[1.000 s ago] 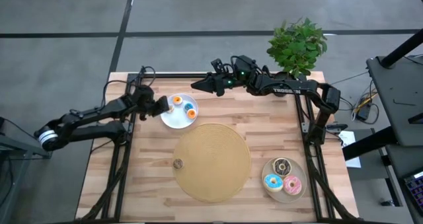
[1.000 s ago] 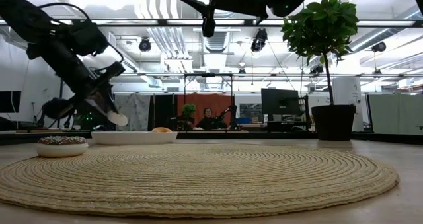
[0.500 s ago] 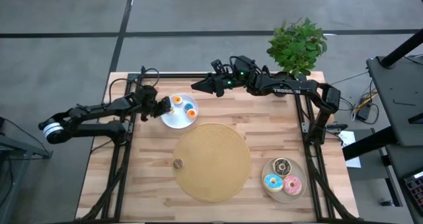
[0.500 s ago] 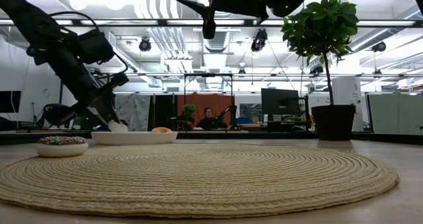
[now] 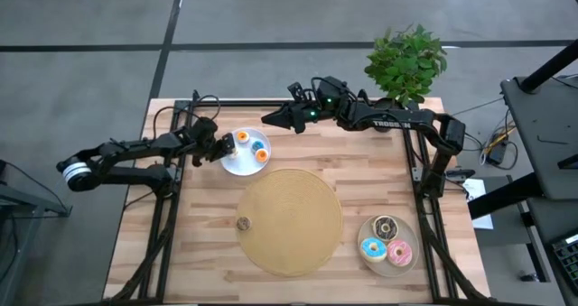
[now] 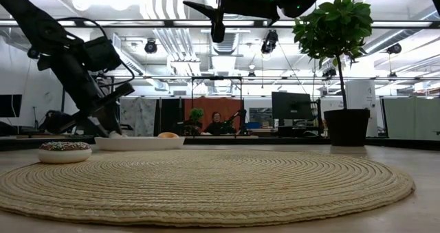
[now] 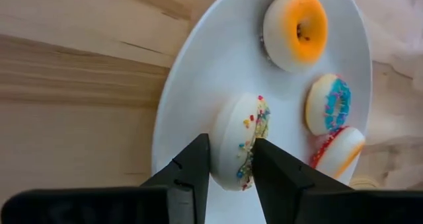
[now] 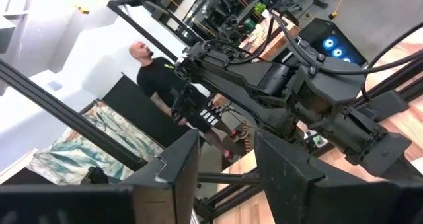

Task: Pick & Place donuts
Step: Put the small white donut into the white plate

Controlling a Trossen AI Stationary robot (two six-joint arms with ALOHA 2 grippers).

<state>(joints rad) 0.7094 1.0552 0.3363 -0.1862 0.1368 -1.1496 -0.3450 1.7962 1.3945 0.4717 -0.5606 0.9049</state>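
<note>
Left gripper point(image 7: 231, 161) sits low at the near edge of the white plate point(image 7: 198, 85), fingers closed on a white sprinkled donut point(image 7: 239, 141) held on edge, its lower side at or just above the plate surface; contact not certain.

Right gripper point(image 5: 268, 117) hangs high above the back of the table, beyond the plate. Its fingers stand apart with nothing between them.

Judgement: the step in hand looks like setting this donut down on the plate, or lifting it off; I cannot tell which. Either way, keep the squeeze square across the ring's flat faces so it does not roll, and stay clear of the orange donut point(image 7: 295, 29), blue donut point(image 7: 328, 104) and red-sprinkled donut point(image 7: 334, 154) lying beside it.

View notes:
- Left wrist view alone shows the grip and all four donuts on the plate.
- High view hides the held donut under the gripper, but shows three larger donuts on the beige plate point(image 5: 408, 262) at the front right, and a small brown donut point(image 5: 242, 223) on the woven mat point(image 5: 298, 220).
- Low view shows gripper height only.
</note>
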